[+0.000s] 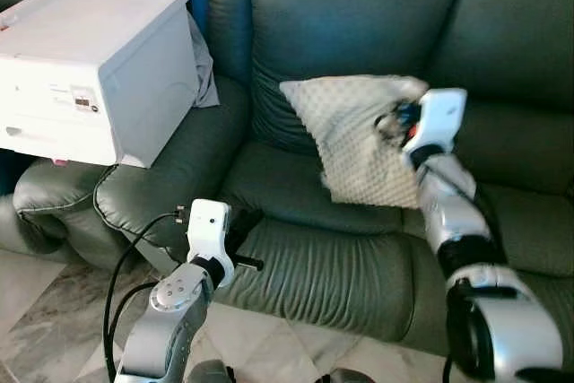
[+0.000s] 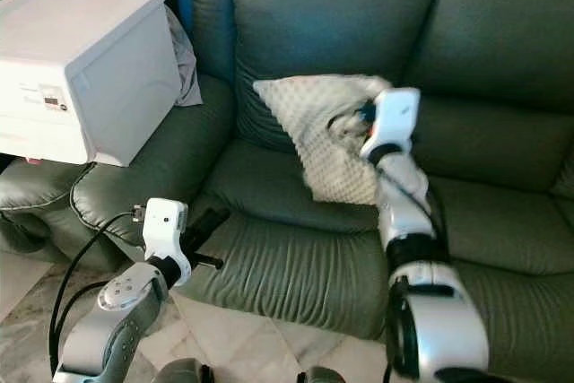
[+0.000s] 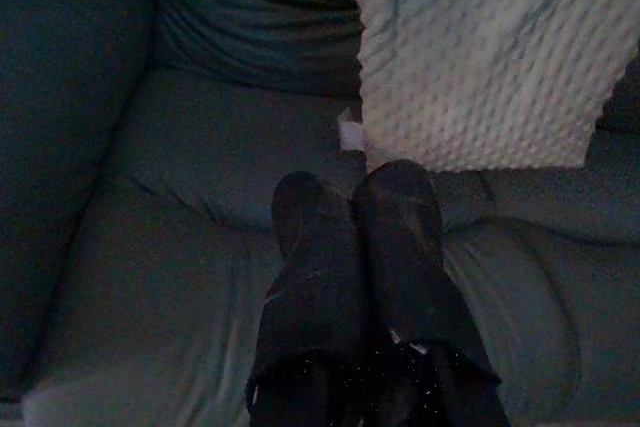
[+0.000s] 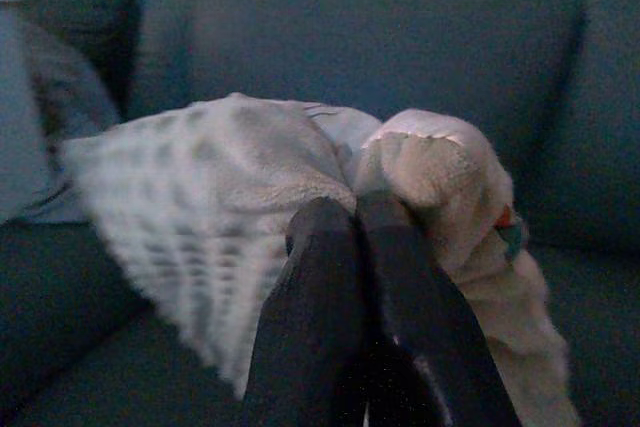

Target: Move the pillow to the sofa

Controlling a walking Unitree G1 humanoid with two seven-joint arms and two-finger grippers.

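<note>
Right gripper [image 1: 401, 127] clamped on the pillow [image 1: 354, 136] at its upper right corner, fabric bunched between the 2 fingers [image 4: 330, 277]. Held by that corner so the rest hangs and drapes: lower edge hanging above the sofa [image 1: 341, 266] seat, broad face leaning toward the backrest. Looks like the last stage of the task, pillow already over the middle cushion and probably only needing lowering and release.

Left gripper [image 1: 242, 230] low at the seat's front edge, fingers pressed together on nothing, pointing toward the pillow's lower corner but apart from it. Likely just parked out of the way.

Open seat to the right of the pillow and in front of it. To the left, a white box [image 1: 94, 65] on the armrest, well apart, with a grey cloth [image 1: 204, 69] behind it. Black cable [image 1: 134, 239] looping by the left arm, near the sofa's front edge: possible snag if that arm swings wide.
</note>
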